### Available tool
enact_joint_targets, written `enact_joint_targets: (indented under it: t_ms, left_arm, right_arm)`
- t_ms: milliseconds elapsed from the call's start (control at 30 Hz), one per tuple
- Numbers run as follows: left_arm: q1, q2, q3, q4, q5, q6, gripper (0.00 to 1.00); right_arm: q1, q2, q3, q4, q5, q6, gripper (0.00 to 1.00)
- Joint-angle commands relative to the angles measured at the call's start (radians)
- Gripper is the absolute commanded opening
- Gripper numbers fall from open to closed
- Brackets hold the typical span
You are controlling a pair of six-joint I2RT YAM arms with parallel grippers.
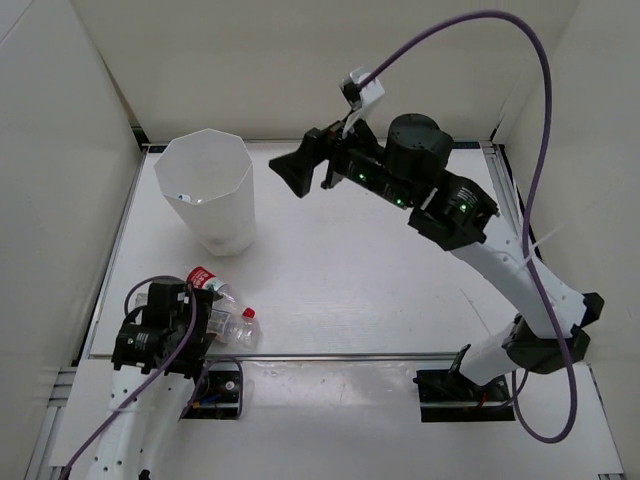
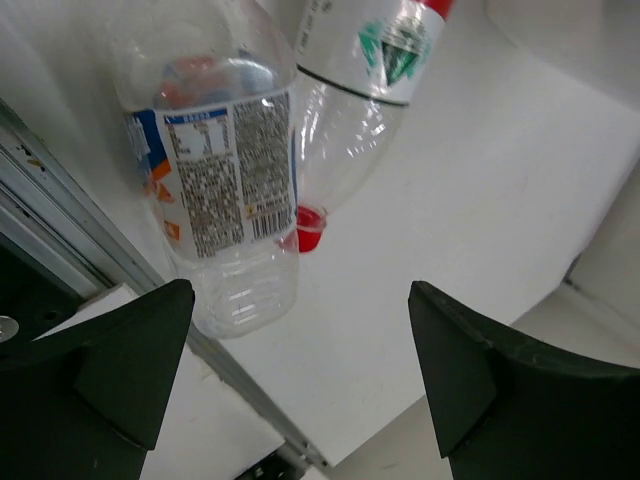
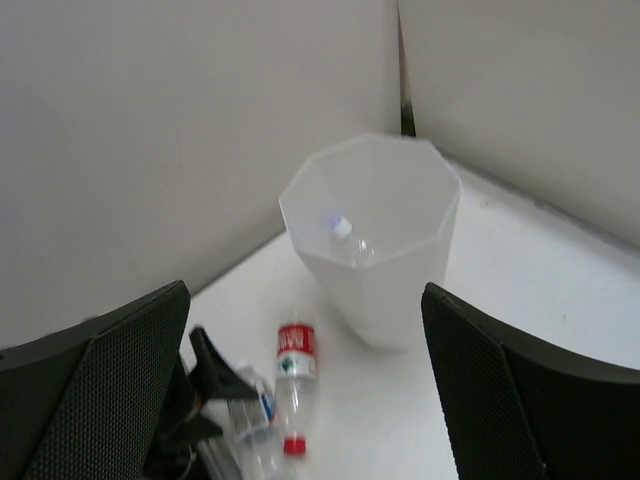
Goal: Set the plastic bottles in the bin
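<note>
Our left claw [image 2: 300,300] hangs wide open and empty over two plastic bottles at the near left corner of the bench [image 1: 380,290]. A blue-labelled bottle [image 2: 215,180] lies against a red-capped bottle [image 2: 350,130]. Closing here, we judge, could pinch both or squirt one off the near edge. The right claw [image 1: 300,172], spread and empty, hovers high beside the bin [image 1: 205,190] near the far left corner. The bin holds a white-capped bottle [image 3: 343,230], and a careless swing could tip it.
</note>
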Motion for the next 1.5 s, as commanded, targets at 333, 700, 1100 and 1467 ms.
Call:
enact_joint_targets:
  t_ms: [333, 700, 1100, 1467]
  left_arm:
    - [0.006, 0.325, -0.116, 0.018, -0.068, -0.097, 1.00]
    - [0.016, 0.353, -0.139, -0.016, 0.047, -0.106, 0.43]
    - [0.016, 0.367, 0.634, -0.127, -0.007, -0.031, 0.38]
    - [0.016, 0.811, 1.209, 0.295, -0.385, 0.613, 0.63]
  right_arm:
    - [0.002, -0.236, -0.277, -0.235, 0.131, 0.045, 1.00]
    - [0.002, -0.269, -0.318, -0.309, 0.158, 0.055, 1.00]
    - [0.002, -0.307, -0.386, -0.321, 0.177, 0.127, 1.00]
    - [0.002, -0.263, -0.332, -0.330, 0.120, 0.125, 1.00]
